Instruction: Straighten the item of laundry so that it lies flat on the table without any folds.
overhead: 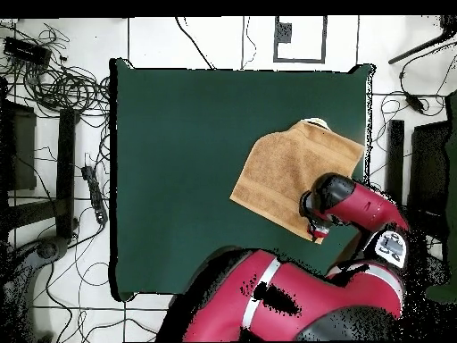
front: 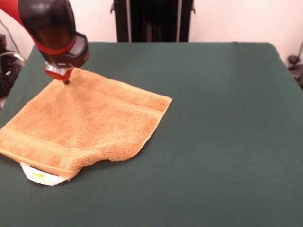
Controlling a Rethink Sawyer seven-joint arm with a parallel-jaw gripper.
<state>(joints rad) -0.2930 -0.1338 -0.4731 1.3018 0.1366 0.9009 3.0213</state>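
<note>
The orange-tan towel lies on the left part of the green table, turned at an angle. Its near edge is rolled and doubled over, and a white tag sticks out under its near left corner. My gripper comes down from the upper left onto the towel's far corner. Its tips are pinched together on the cloth, which rises slightly toward them. In the overhead view the towel lies near the table's right edge, and the arm's head covers the gripper at the towel's lower corner.
The robot's pedestal stands behind the table's far edge. Cables and equipment lie on the floor around the table. The towel's left corner reaches close to the table's left edge in the front view.
</note>
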